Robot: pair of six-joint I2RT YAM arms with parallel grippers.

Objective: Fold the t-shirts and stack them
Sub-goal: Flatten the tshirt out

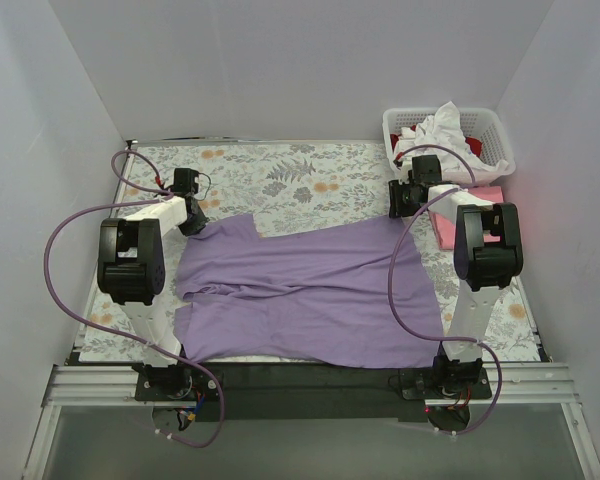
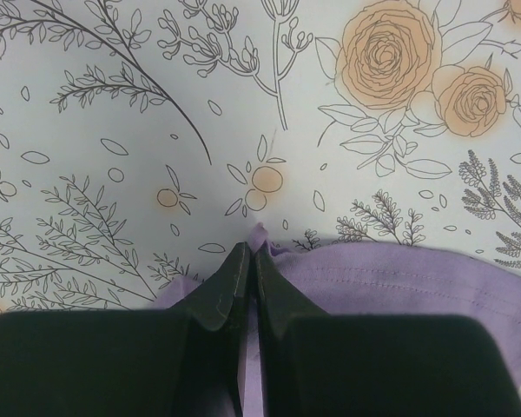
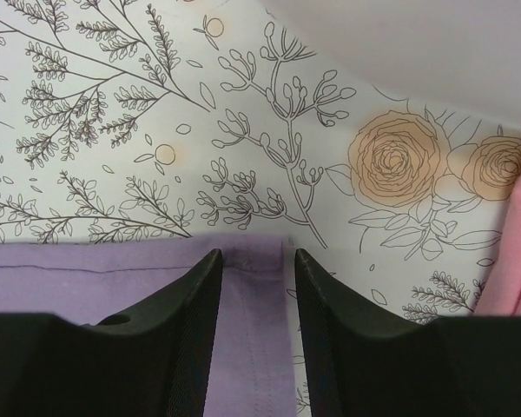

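While low, left claw (image 2: 250, 252) tight on t-shirt (image 2: 399, 278)

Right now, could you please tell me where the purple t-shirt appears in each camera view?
Top external: the purple t-shirt lies spread across the middle.
Left wrist: its edge at bottom centre and right, pinched in the shut left pincer.
Right wrist: its hem along bottom left, beneath the open right pincer.
Shared landmark: the floral cloth under it.
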